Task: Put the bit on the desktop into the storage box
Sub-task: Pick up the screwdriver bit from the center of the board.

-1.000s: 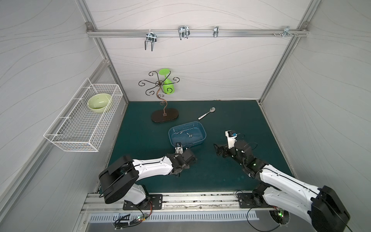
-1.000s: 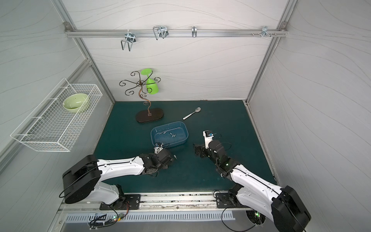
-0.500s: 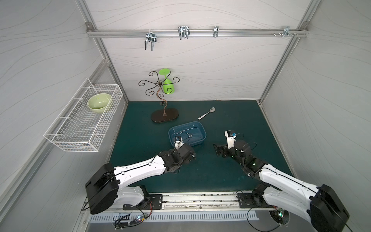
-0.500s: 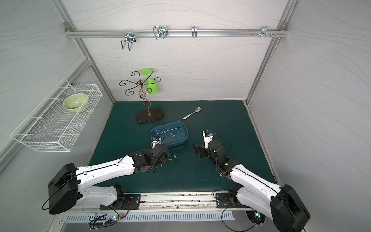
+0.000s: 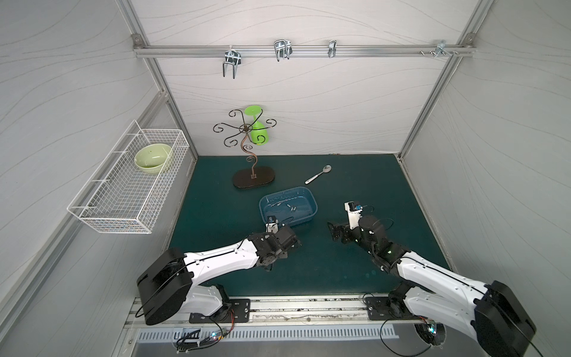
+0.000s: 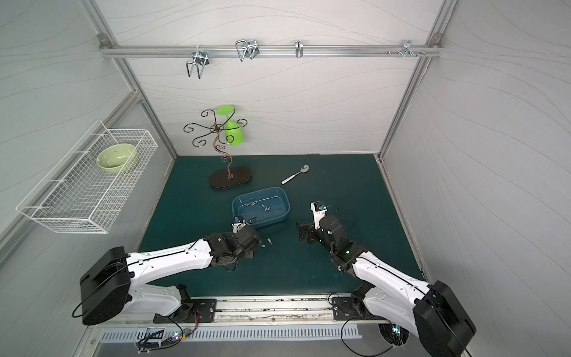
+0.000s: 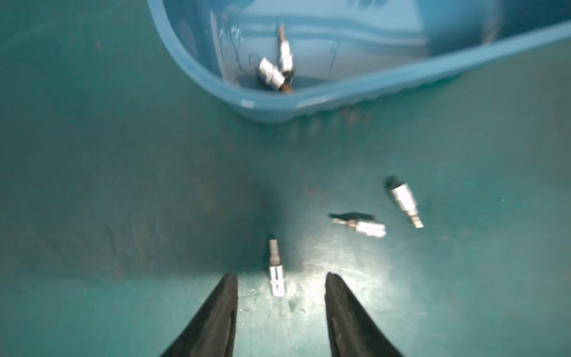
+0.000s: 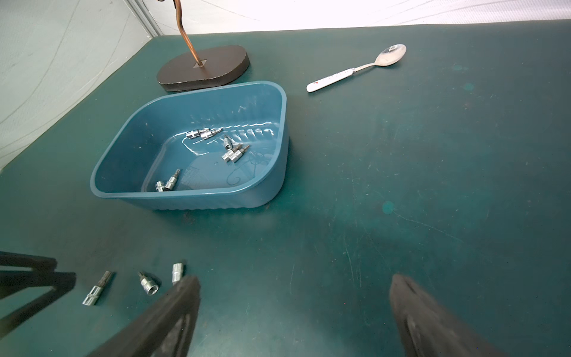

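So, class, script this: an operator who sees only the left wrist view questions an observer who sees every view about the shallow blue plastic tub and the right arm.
Operator: I see two silver metal bits in the near corner of the translucent blue plastic storage box. Any others in there?
Observer: Yes. The right wrist view shows more bits, in two clusters farther inside it.
Operator: What about the other arm?
Observer: The right gripper hangs empty above the dark teal desktop, beside the box, jaws wide apart.
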Controlling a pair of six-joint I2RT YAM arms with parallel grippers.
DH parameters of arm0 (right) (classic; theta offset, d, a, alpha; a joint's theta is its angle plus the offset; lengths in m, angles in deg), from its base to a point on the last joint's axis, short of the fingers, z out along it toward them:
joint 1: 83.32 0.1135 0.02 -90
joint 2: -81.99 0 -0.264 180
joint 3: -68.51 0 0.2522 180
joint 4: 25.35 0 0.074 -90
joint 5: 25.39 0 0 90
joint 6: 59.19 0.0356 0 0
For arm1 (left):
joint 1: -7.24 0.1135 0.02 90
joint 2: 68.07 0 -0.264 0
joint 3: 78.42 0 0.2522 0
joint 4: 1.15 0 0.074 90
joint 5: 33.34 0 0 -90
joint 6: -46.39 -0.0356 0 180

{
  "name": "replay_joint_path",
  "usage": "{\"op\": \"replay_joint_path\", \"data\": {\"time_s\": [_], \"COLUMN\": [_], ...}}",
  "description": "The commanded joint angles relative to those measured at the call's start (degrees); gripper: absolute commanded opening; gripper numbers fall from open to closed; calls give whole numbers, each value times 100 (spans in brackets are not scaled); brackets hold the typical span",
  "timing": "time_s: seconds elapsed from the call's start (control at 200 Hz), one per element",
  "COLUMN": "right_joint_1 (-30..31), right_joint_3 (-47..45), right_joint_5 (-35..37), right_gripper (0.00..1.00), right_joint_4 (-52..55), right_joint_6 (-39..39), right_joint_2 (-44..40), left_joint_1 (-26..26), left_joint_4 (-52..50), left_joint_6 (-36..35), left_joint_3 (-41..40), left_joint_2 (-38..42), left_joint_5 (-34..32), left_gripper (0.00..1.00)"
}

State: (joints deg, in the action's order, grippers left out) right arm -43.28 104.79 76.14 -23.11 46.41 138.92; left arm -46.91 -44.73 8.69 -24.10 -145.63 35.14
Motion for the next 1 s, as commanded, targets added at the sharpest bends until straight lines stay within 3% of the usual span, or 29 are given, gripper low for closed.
{"op": "replay_joint_path", "data": {"time_s": [0.0,0.54,0.995], "right_joint_1": [-28,-28,-22], "right_joint_3": [42,33,-46], "right_joint_5": [-1,18,-60], "right_gripper": [99,99,99], "right_joint_4": [-51,-49,-234], "right_joint_6": [47,31,103], "right_joint_2": [-79,-112,14], "left_joint_1": [13,17,39], "left_joint_4": [186,599,697], "left_joint_6": [92,207,314], "left_joint_3": [-47,-223,-507], "left_joint_2": [-233,-805,-703], "left_joint_5": [175,383,368], "left_gripper": [46,30,6]}}
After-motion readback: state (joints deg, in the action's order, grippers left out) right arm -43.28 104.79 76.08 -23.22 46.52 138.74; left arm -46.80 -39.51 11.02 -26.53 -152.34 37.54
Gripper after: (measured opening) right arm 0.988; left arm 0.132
